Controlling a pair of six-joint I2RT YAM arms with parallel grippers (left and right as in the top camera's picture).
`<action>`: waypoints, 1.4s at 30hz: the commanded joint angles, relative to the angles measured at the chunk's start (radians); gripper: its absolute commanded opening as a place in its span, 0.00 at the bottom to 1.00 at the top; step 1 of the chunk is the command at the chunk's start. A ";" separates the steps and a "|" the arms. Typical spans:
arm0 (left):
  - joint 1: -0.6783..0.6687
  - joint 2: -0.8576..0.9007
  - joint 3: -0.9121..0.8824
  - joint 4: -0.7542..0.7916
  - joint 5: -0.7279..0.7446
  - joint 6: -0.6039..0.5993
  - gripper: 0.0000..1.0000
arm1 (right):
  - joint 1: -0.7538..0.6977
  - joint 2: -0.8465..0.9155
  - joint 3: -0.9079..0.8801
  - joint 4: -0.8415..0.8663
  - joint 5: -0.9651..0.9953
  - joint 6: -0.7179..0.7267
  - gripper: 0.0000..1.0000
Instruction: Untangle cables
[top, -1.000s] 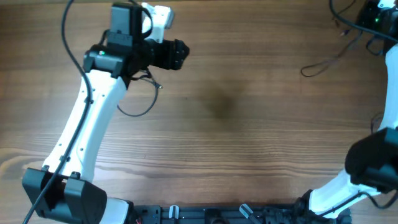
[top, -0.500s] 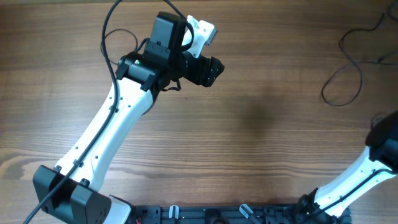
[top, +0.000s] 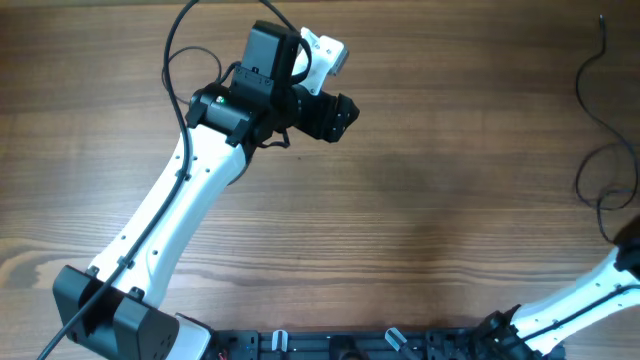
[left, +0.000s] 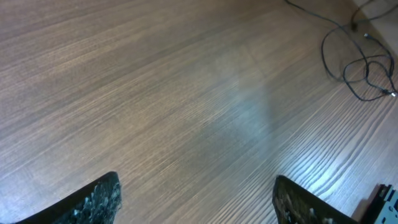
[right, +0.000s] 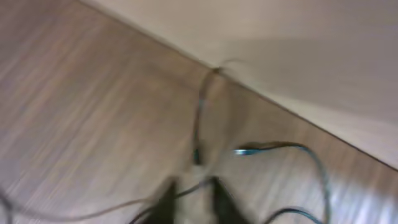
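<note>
The cables lie as thin black loose loops at the table's far right edge; in the left wrist view they show at the top right. My left gripper hovers over bare wood left of centre, far from them. Its fingers stand wide apart with nothing between, so the left gripper is open. The right wrist view is blurred. There my right gripper has its jaws a little apart, with one thin cable strand running through the gap. The overhead view does not show the right gripper.
The right arm's white link rises from the base at the bottom right. The table's far edge runs just beyond the cables, with a pale surface behind it. The left arm crosses the left half of the table.
The cables were dragged from the upper right to the right edge and stretched out. My left arm swung right, then held still. The right jaws have parted slightly.
</note>
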 joint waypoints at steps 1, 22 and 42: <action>-0.003 -0.022 -0.005 -0.026 0.005 -0.002 0.80 | 0.068 0.053 0.023 -0.015 -0.027 -0.024 0.92; 0.287 -0.019 -0.006 0.000 -0.341 0.046 1.00 | 0.671 -0.117 0.023 -0.308 -0.188 -0.090 1.00; 0.710 0.184 -0.102 -0.021 0.022 0.058 0.92 | 1.289 -0.053 -0.026 -0.183 -0.345 -0.341 1.00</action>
